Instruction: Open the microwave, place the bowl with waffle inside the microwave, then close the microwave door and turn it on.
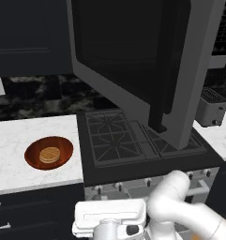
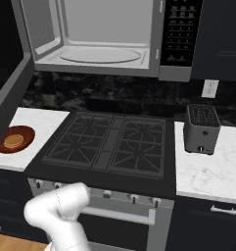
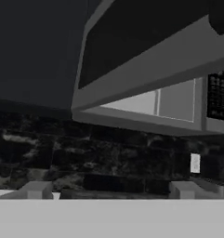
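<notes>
With the microwave door [image 1: 147, 70] swung wide, the opening step looked done; the claw [image 3: 111, 189] stood fully spread, holding nothing. Next called for reaching the bowl [image 1: 48, 152] with waffle [image 1: 49, 154] on the left worktop [image 1: 20, 140].

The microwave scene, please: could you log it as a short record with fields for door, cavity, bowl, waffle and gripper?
microwave door: swung wide open over the stove
microwave cavity: light grey, turntable bare
bowl: on the white counter left of the stove
waffle: lying in the bowl
gripper: open, holding nothing, facing the microwave from below
toaster: on the counter right of the stove
</notes>
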Controlling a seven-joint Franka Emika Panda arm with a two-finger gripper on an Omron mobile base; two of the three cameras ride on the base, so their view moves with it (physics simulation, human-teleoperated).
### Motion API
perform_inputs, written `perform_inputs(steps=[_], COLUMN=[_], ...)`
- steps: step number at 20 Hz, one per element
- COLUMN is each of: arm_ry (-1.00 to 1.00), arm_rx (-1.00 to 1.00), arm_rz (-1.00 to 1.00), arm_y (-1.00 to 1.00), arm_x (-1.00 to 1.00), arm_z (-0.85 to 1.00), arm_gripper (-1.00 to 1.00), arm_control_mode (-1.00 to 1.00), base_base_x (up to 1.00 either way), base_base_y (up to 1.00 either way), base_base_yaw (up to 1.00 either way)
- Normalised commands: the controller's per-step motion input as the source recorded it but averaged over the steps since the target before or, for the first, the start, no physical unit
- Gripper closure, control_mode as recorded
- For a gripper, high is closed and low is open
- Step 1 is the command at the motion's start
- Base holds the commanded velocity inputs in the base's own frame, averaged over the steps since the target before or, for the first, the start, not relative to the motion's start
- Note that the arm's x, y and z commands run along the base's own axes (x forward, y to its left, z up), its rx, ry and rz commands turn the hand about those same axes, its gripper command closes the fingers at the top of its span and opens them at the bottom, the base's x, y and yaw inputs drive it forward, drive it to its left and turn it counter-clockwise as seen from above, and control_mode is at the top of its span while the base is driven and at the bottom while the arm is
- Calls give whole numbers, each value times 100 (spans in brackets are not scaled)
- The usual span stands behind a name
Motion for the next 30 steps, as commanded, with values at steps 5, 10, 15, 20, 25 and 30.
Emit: perform_inputs(steps=[5,10,15,20,25,30], arm_ry=[0,13,26,11,1,0], arm_rx=[38,29,18,22,24,4], arm_rz=[53,31,16,30,39,27], arm_y=[-62,-40,-22,-47,-59,-46], arm_x=[-24,-11,-5,-6,-18,-39], arm_z=[17,87,97,32,15,15], arm_gripper=[-100,-100,-100,-100,-100,-100], arm_control_mode=[-100,-100,-100,-100,-100,-100], base_base_x=[0,0,0,0,0,0], base_base_y=[0,0,0,0,0,0], base_base_yaw=[0,0,0,0,0,0])
